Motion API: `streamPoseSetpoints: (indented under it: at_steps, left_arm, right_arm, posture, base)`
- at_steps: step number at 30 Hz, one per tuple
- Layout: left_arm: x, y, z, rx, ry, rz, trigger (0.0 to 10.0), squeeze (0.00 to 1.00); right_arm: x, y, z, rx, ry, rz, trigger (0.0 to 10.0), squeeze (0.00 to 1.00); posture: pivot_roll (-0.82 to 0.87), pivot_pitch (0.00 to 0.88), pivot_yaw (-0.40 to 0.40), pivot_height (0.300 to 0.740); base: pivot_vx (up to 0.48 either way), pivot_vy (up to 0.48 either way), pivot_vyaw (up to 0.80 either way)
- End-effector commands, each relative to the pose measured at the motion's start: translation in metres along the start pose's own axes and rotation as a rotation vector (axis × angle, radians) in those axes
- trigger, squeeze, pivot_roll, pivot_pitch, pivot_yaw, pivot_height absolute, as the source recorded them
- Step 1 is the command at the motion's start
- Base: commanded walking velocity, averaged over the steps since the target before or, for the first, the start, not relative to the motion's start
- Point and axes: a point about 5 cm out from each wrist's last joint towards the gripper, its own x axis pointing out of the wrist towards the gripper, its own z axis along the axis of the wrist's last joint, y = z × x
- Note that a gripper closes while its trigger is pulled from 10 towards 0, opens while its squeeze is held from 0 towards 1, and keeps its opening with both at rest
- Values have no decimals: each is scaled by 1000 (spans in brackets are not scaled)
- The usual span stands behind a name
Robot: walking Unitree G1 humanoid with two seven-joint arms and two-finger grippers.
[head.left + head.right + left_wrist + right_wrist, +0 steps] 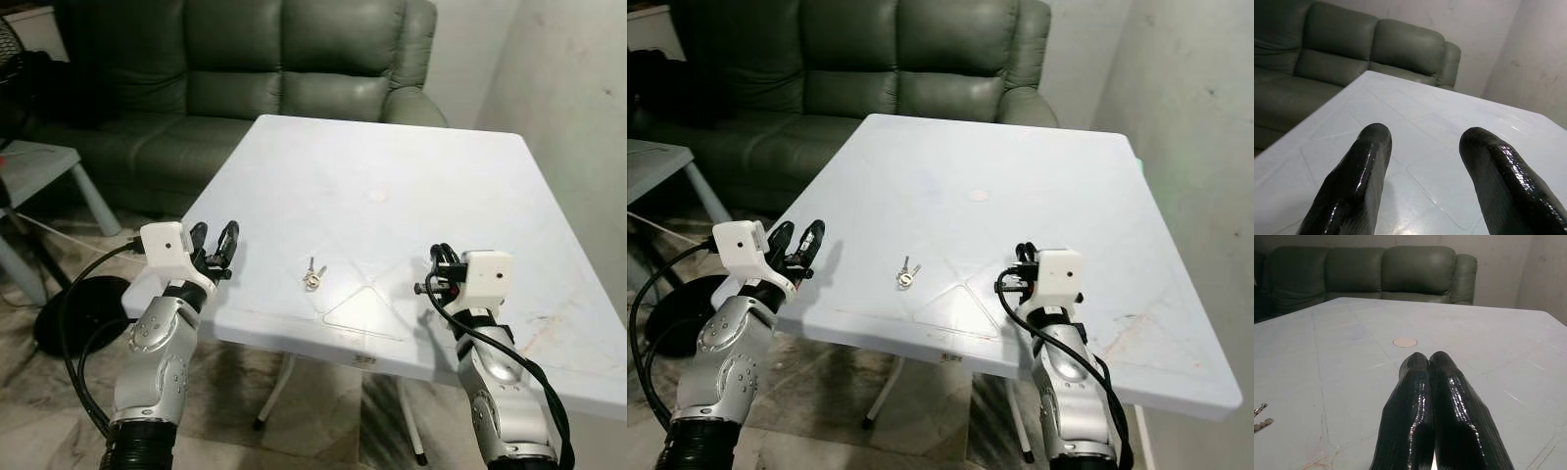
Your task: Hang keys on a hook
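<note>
A small bunch of silver keys (313, 275) lies on the white table (392, 186) near its front edge, between my two arms. My left gripper (216, 242) hovers over the table's front left corner, open, with nothing between its fingers (1359, 176). My right gripper (438, 259) is over the front right part of the table, shut, fingers pressed together (1422, 396) and holding nothing. In the right wrist view the keys (1261, 417) lie off to one side of the shut fingers.
A dark green leather sofa (245, 69) stands right behind the table. A small light side table (39, 166) and a black fan base (73, 308) are at the left. A white wall (578, 98) runs along the right. A round cap (377, 195) marks the table's middle.
</note>
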Motion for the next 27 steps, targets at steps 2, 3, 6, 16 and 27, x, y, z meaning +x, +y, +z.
streamPoseSetpoints:
  at_steps: [2,3,6,16,27]
  left_arm:
    - [2,1,-1,6,10,12,10000,0]
    - [2,1,-2,4,14,15,10000,0]
    - [3,0,-3,-22,6,31,10000,0]
    - [4,2,-6,-16,35,74,10000,0]
    - [4,0,-6,-18,32,79,10000,0]
  right_arm:
    - [2,3,-1,-1,9,10,10000,0]
    - [2,3,-1,-1,9,12,10000,0]
    - [2,5,-1,-3,11,18,10000,0]
    - [2,5,-1,-12,15,29,10000,0]
    - [4,5,0,-23,11,43,10000,0]
  posture:
    - [139,0,18,740]
    - [139,0,18,740]
    - [139,0,16,740]
    - [143,0,11,740]
    - [146,0,7,740]
  base:
    - [0,-480,-700]
    - [0,-480,-706]
    - [0,-260,-702]
    - [0,0,-704]
    - [0,0,-700]
